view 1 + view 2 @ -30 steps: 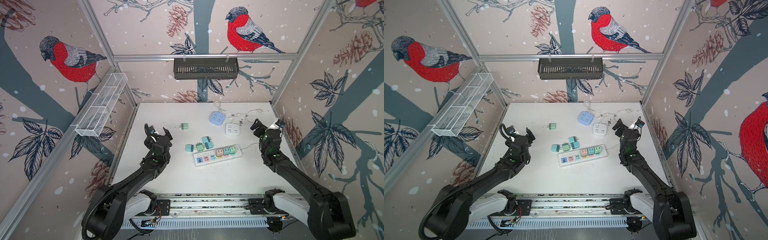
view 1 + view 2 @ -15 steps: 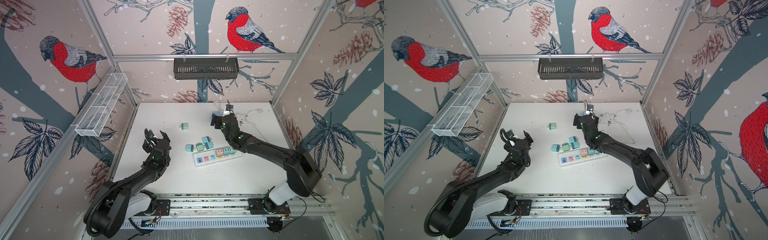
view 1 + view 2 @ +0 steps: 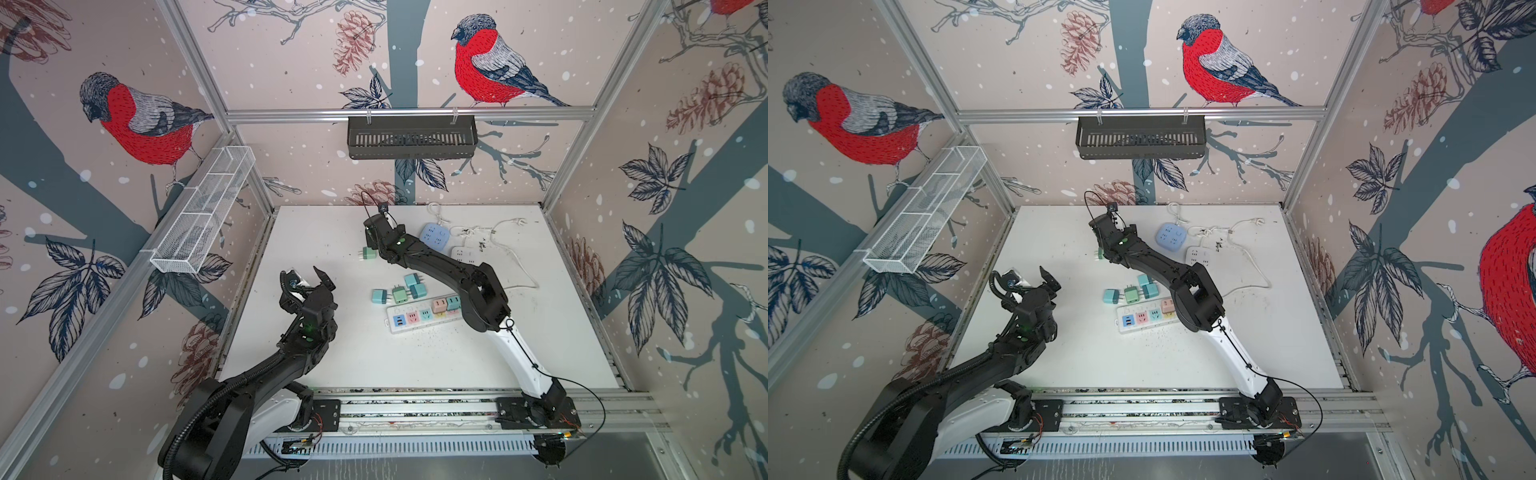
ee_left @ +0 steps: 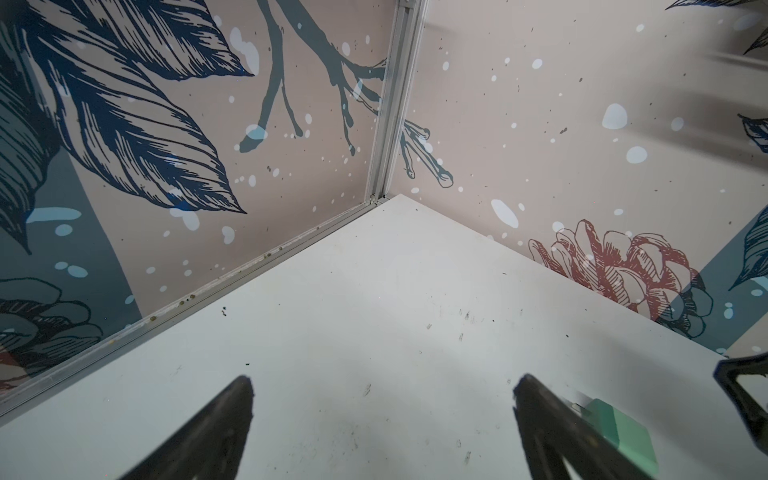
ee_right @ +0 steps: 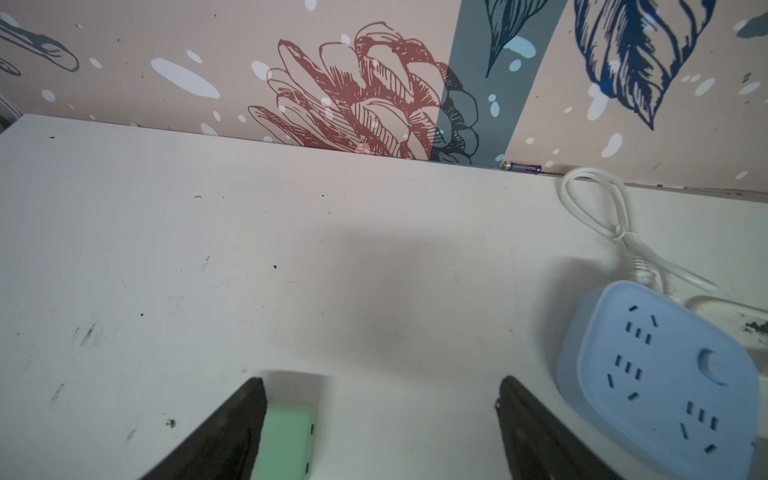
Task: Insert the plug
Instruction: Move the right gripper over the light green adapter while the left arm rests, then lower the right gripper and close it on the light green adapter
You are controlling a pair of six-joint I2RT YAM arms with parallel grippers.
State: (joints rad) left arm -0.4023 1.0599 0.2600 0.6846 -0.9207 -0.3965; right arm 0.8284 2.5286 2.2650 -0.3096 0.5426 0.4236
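Partly hidden | green plug [image 5: 289, 440] behind right fingers [image 5: 232, 432] | contact unclear

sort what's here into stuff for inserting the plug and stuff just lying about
For the job: mint green cube plug; long white power strip; right gripper.
Lying about: small blue battery; black slotted wall basket; white wire mesh tray.

top pair looks down; low wrist views share the green plug [image 4: 623, 432] [image 5: 286, 440]
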